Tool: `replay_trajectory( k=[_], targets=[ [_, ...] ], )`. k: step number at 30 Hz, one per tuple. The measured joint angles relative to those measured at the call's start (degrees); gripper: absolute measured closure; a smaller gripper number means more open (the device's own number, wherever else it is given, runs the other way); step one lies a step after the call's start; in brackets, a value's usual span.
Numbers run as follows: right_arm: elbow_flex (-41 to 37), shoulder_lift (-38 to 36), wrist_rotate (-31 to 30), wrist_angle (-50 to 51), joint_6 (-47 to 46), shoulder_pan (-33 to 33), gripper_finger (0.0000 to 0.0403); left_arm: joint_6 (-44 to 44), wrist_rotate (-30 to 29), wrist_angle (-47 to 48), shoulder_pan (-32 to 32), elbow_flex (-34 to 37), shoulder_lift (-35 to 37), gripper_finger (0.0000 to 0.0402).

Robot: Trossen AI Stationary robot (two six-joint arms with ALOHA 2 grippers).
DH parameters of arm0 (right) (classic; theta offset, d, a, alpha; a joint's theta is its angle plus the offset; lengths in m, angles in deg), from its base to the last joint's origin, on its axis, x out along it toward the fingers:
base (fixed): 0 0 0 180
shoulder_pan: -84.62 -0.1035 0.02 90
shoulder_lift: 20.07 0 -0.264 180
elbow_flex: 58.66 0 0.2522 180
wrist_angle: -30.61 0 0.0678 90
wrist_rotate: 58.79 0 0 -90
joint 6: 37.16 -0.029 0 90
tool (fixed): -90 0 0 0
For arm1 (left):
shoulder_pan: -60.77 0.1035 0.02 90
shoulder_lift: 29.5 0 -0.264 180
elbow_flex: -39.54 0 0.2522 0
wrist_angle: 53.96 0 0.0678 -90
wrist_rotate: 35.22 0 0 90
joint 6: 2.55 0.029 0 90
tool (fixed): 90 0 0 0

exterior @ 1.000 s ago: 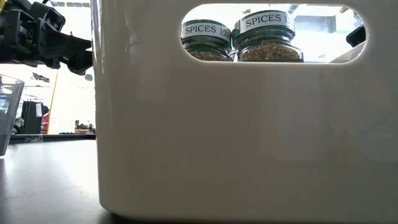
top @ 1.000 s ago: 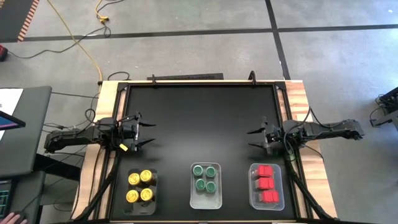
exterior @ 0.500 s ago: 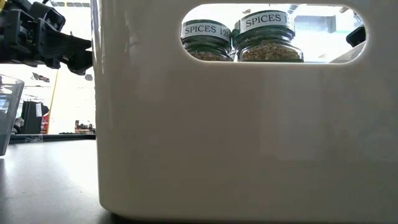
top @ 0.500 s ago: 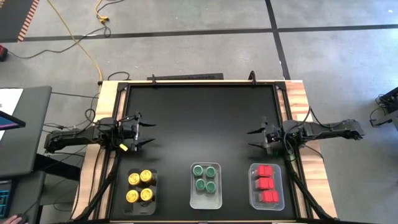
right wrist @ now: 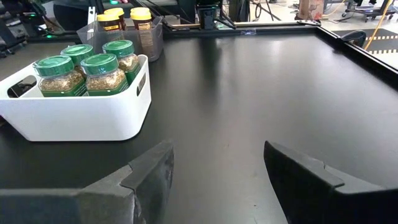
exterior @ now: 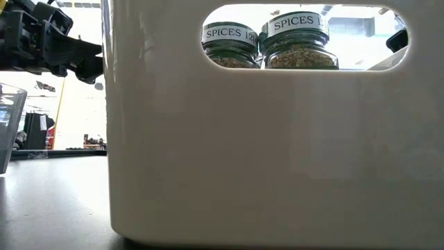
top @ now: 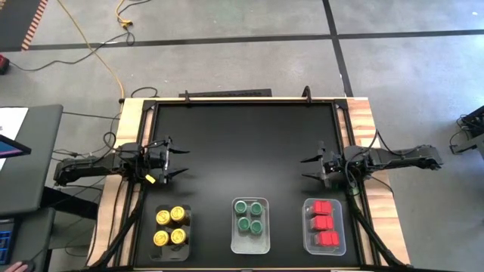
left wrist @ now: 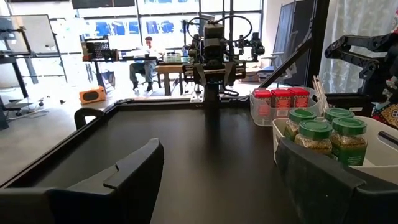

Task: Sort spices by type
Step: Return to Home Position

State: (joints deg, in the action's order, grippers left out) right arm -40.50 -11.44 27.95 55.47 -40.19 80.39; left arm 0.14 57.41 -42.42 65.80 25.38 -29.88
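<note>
Left gripper point(top: 181, 162) released at mid-left, right gripper point(top: 305, 168) released at mid-right, both empty, yellow-lidded jars point(top: 170, 227), green-lidded jars point(top: 249, 216), red-lidded jars point(top: 324, 224) grouped separately across lower frame

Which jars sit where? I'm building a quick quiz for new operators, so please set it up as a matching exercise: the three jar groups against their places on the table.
Things:
1. yellow-lidded jars
2. green-lidded jars
3. red-lidded jars

Places:
A. white bin, mid-row
B. right-end bin, nearest the right gripper
C. left-end bin, nearest the left gripper

Pairs: 1-C, 2-A, 3-B
</note>
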Motion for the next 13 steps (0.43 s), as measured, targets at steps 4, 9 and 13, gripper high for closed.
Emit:
replay_trajectory(
  k=[4, 9, 13],
  targets=[
    [0.0, 0.0, 0.0, 0.0, 0.0, 0.0, 0.0126, -0.4, 0.0, 0.0, 0.0, 0.0, 0.0, 0.0107],
    [0.0, 0.0, 0.0, 0.0, 0.0, 0.0, 0.0126, -0.3, 0.0, 0.0, 0.0, 0.0, 0.0, 0.0107],
    [0.0, 0.0, 0.0, 0.0, 0.0, 0.0, 0.0126, -0.1, 0.0, 0.0, 0.0, 0.0, 0.0, 0.0107]
  ],
)
